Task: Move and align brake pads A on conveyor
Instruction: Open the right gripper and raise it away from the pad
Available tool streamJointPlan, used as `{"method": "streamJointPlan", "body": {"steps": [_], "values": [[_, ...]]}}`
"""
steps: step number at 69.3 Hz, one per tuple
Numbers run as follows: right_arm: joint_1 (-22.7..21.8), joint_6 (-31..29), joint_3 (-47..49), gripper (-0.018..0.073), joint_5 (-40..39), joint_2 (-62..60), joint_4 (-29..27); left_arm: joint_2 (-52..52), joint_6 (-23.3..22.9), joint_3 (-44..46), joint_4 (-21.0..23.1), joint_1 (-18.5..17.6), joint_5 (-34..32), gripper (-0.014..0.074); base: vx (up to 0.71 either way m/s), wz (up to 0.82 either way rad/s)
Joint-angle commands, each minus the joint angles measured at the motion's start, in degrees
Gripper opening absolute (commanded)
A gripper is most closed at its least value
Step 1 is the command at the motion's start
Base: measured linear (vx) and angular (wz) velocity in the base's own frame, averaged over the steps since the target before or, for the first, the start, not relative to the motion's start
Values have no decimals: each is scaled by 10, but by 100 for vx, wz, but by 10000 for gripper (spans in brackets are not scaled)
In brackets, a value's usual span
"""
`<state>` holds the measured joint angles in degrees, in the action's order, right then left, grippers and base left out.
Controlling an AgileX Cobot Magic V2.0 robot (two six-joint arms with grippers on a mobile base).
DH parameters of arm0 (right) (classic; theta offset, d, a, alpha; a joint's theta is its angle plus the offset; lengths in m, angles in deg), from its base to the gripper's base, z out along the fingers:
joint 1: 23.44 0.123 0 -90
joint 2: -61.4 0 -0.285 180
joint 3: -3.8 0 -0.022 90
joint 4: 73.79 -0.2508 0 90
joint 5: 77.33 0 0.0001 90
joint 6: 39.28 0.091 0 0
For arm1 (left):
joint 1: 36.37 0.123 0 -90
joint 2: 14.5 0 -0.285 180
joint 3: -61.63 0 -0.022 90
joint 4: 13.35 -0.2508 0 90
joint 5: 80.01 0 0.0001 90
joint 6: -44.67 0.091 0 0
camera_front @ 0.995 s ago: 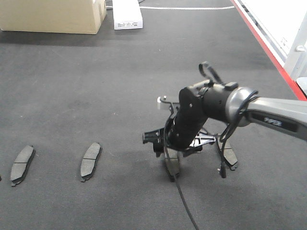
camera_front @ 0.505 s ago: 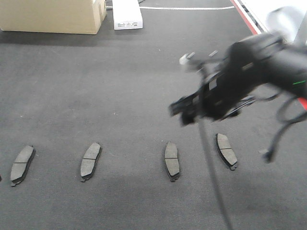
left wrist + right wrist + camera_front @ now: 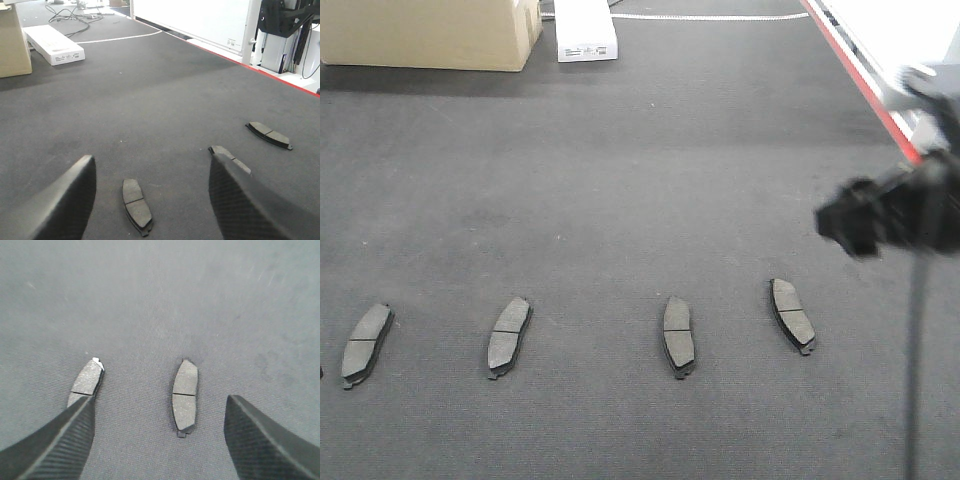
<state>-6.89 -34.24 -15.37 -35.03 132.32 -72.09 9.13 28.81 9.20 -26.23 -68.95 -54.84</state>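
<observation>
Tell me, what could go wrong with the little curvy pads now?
1. The four brake pads lie in a row on the conveyor, but each tilts a bit differently, so the row may not count as aligned.
2. The right gripper is open above two pads; coming down, a finger might knock one crooked.
3. The left gripper, open too, is well above the pads but could bump one if lowered.

The wide charcoal conveyor belt (image 3: pixel 620 180) looks matt and finely ribbed, carpet-like. The flat dark-grey arc-shaped brake pads (image 3: pixel 678 335) have a dull, grainy face. The right tool's black fingers (image 3: pixel 260 445) show a woven, carbon-like texture.
</observation>
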Motion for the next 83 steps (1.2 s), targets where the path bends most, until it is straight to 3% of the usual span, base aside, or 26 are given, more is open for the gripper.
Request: {"method": "streamJointPlan", "body": {"steps": [1,23,36,55,60,64,73,83], "values": [[-4,-6,-45,525,-76,-77,12,4,0,7,-1,-3,-30,464,0,0],[-4,-22,-207,525,-156,-327,14,4,0,-14,-1,-3,-42,464,0,0],[-4,-74,-293,525,-214,-452,7,4,0,-14,-1,-3,-68,464,0,0],[-4,-77,-368,510,-276,-550,7,4,0,-14,-1,-3,-75,450,0,0],[-4,-77,-372,447,-279,-551,7,4,0,-14,-1,-3,-77,393,0,0],[-4,-77,-372,347,-279,-551,7,4,0,-14,-1,-3,-78,288,0,0],[-4,-76,-372,-6,-281,-551,7,4,0,-14,-1,-3,-88,-11,0,0],[-4,-74,-372,-10,-279,-551,3,4,0,-14,-1,-3,-106,-8,0,0]]}}
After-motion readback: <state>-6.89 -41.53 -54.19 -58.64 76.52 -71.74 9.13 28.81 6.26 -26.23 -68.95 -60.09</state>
